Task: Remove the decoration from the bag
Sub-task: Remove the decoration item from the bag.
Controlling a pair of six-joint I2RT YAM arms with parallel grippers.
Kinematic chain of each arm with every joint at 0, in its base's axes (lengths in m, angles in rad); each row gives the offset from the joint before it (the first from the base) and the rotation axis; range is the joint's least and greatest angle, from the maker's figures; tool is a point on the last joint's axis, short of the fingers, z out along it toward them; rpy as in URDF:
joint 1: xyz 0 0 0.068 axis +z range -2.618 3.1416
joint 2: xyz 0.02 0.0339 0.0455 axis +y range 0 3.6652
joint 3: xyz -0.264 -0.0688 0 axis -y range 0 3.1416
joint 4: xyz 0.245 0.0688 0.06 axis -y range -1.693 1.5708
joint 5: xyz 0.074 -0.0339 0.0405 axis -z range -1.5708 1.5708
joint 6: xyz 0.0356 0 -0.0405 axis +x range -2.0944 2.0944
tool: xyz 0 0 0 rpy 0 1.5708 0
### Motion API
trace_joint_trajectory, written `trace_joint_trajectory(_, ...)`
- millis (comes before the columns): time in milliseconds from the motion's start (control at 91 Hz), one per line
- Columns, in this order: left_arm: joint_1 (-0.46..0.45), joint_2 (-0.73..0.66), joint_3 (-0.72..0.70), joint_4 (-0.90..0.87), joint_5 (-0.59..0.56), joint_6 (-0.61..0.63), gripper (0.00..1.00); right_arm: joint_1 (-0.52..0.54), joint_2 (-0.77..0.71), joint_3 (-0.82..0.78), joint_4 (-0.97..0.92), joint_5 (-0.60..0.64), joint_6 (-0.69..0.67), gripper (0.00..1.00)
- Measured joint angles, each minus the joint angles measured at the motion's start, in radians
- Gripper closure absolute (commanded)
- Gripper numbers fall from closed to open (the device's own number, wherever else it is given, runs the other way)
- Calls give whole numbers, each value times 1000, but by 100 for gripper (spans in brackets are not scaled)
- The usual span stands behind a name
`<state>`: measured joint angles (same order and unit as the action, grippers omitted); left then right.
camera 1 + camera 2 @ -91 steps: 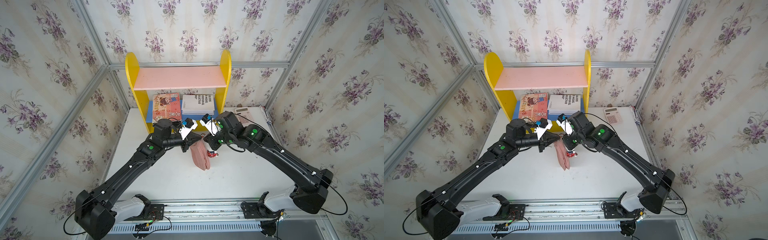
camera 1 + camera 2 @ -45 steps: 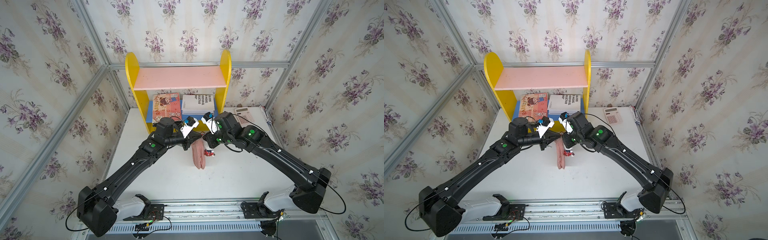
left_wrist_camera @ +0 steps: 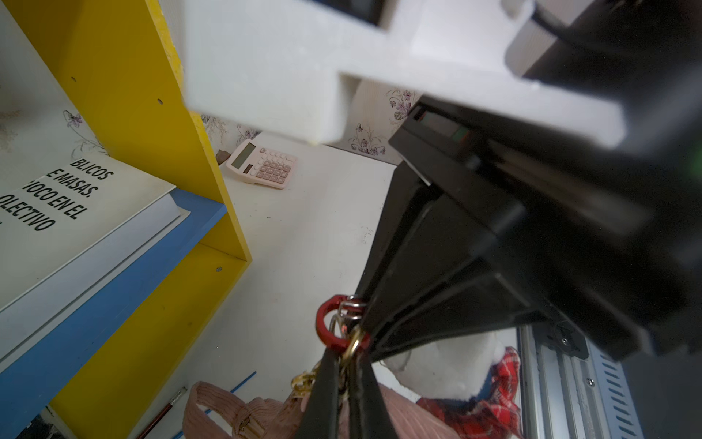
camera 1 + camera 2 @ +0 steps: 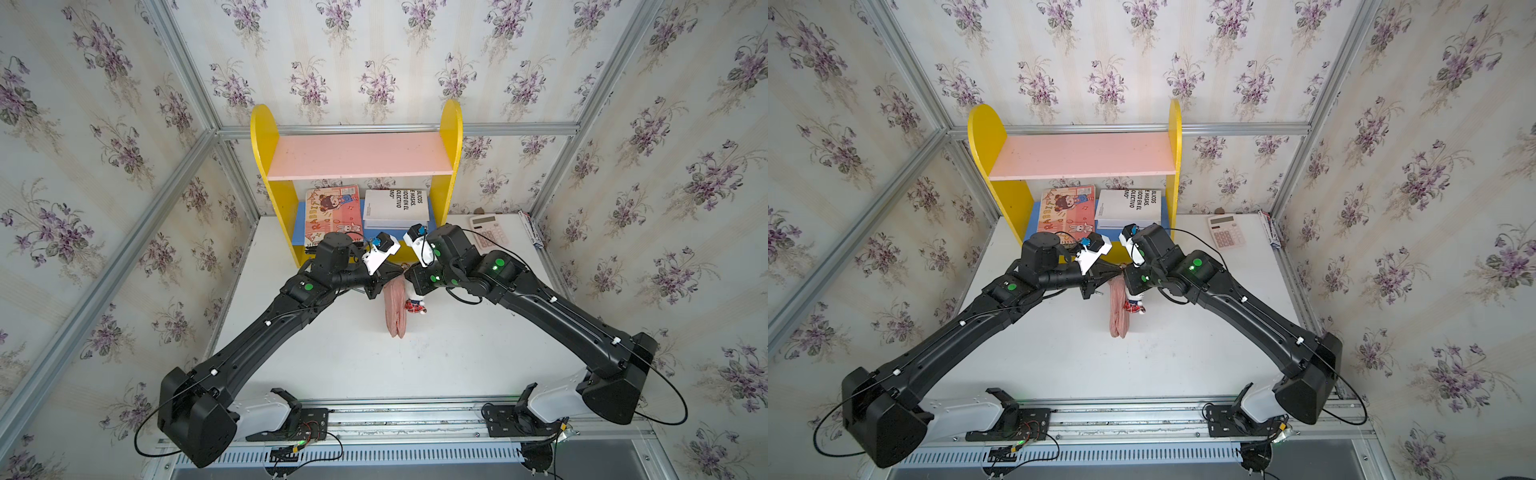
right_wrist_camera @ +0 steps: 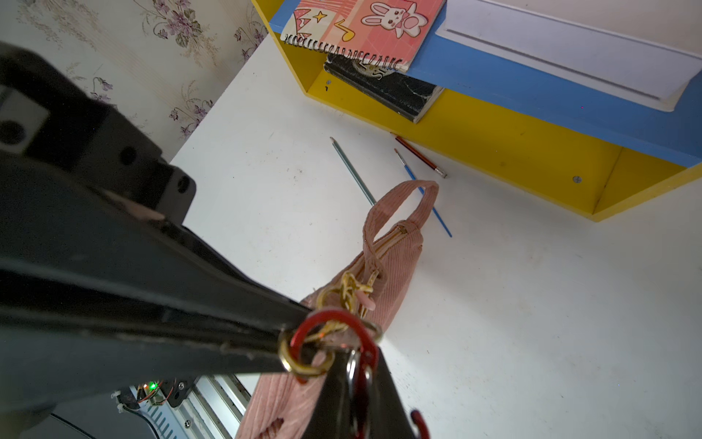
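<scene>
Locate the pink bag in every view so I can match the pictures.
In a top view: the bag is in front of the yellow shelf, the decoration beside it.
In a top view: the bag, same spot, decoration beside it.
Left wrist: the bag's ribbed fabric shows just behind the shut left pincer.
Right wrist: the bag runs away from the shut right pincer.
Shared landmark: the yellow shelf.

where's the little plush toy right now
In both top views the plush toy is near the middle of the table, right beside the pink bag on the robot's right side of it, in front of the yellow shelf.
</scene>
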<state>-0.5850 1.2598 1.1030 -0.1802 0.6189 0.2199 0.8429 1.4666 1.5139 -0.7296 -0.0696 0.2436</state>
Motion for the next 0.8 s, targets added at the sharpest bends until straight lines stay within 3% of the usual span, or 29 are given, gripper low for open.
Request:
trace_joint_trajectory(231,-3,7,16,-29,-14,44,100,-18,5,-2,6,-45,10,100)
trace_joint_trajectory(505,-21,4,56,-139,-54,180,100,-35,10,-14,-5,-135,5,100)
trace_joint_trajectory(802,-85,26,90,-200,-205,276,100,-44,35,3,-46,-131,22,100)
